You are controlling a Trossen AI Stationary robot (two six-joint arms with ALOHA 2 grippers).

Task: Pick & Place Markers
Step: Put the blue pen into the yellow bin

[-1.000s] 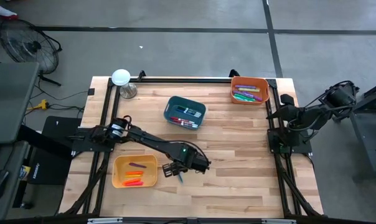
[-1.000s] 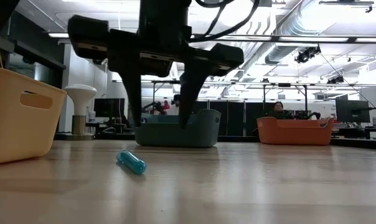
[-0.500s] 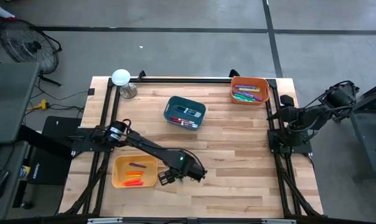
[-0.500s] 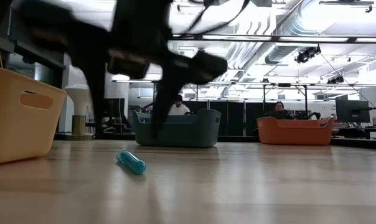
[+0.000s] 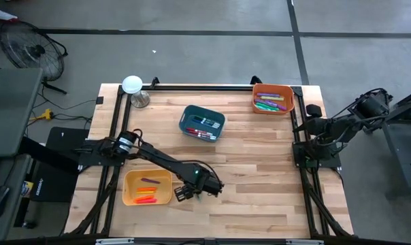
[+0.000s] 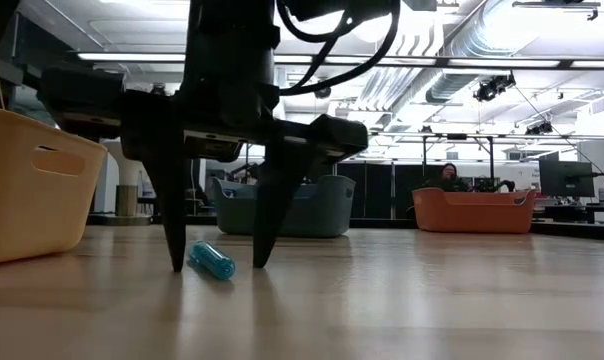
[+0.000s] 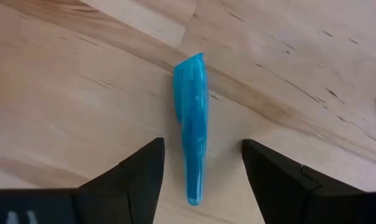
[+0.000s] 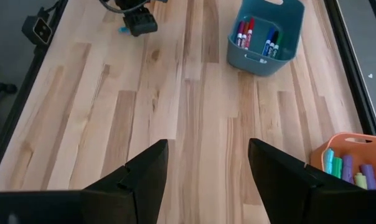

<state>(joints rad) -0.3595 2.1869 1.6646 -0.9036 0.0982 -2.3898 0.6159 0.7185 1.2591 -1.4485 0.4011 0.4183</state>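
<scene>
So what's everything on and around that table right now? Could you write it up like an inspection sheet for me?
Surface: pale wooden table, black frame rails along its edges.
Job's things: one blue marker lies flat beside the yellow bin; more markers sit in the yellow bin, the teal bin and the orange bin.
Clutter: a white-topped stand at a far corner.
End effectors: left end effector open, fingertips down at the table either side of the blue marker; right end effector open, parked at the table's right edge.
Cables: black cables loop above the left arm.
Surroundings: floor fan; a person seated behind the orange bin.
</scene>
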